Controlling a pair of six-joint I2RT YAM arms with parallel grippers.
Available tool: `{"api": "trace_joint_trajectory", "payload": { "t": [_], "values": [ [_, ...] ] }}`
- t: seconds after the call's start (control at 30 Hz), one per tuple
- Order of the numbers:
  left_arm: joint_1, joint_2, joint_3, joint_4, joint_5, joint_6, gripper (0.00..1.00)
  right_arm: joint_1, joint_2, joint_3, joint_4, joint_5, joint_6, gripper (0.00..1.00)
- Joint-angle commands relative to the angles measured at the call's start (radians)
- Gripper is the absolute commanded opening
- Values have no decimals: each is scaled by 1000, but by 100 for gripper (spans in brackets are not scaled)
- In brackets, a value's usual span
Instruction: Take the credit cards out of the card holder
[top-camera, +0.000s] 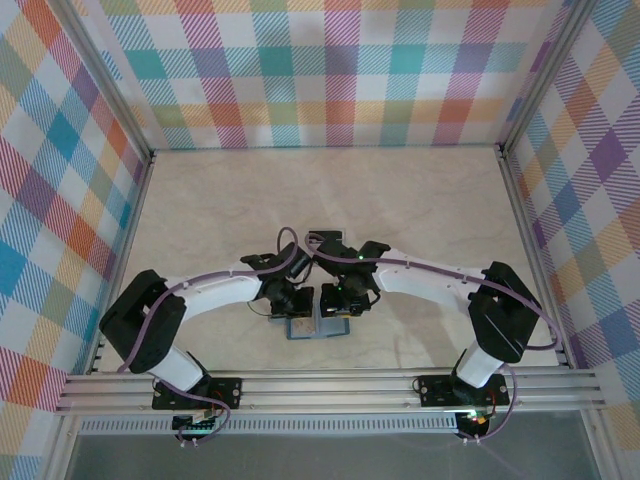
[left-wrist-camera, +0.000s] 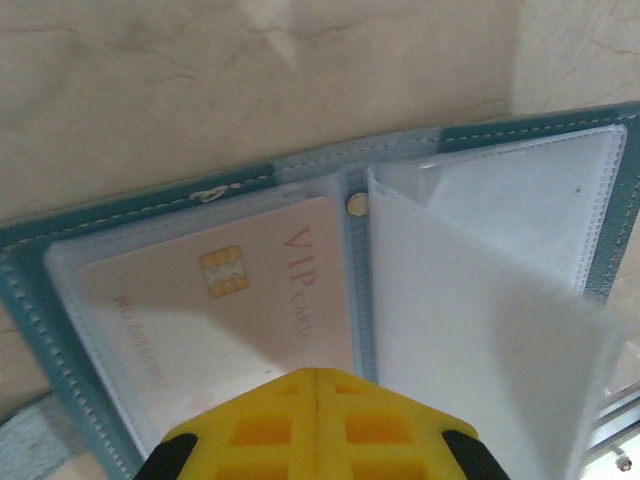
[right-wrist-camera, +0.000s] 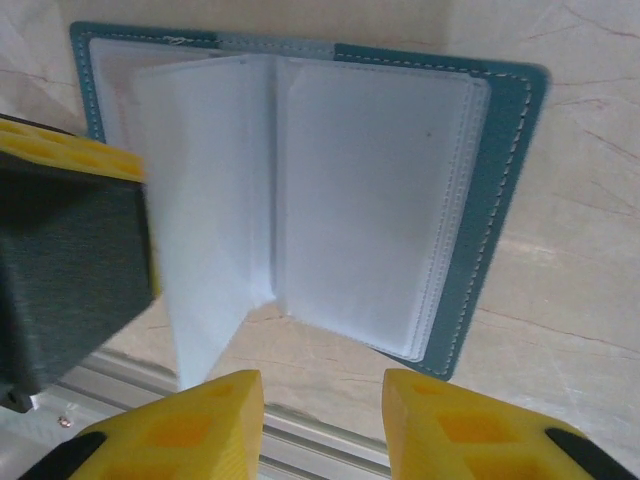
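The teal-blue card holder (left-wrist-camera: 100, 215) lies open on the table by the front edge (top-camera: 315, 327), its clear sleeves fanned out. A pale pink credit card (left-wrist-camera: 230, 290) with a gold chip and "VIP CARD" lettering sits inside the left-hand sleeve. My left gripper (left-wrist-camera: 318, 375) is shut, its yellow tips together right over the card's near edge; I cannot see whether it pinches anything. One clear sleeve page (left-wrist-camera: 470, 330) stands up from the spine. My right gripper (right-wrist-camera: 322, 420) is open just in front of the holder's right half (right-wrist-camera: 505, 200), holding nothing.
The aluminium rail (right-wrist-camera: 300, 450) of the table's front edge runs in front of the holder and both grippers (top-camera: 330, 385). The left gripper's black body (right-wrist-camera: 60, 260) stands close beside the raised sleeve. Bare marble-patterned tabletop (top-camera: 330, 200) stretches behind, ringed by checked walls.
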Motion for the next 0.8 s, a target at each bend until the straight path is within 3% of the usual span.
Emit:
{"api": "trace_joint_trajectory", "payload": {
  "t": [0.0, 0.53, 0.77],
  "values": [
    [-27, 30, 28, 18, 23, -14, 4, 1, -31, 17, 5, -20, 12, 37],
    [-80, 103, 96, 15, 14, -21, 5, -20, -196, -65, 27, 24, 45, 37],
    [-83, 116, 77, 38, 7, -29, 4, -69, -242, -206, 252, -120, 128, 18]
  ]
}}
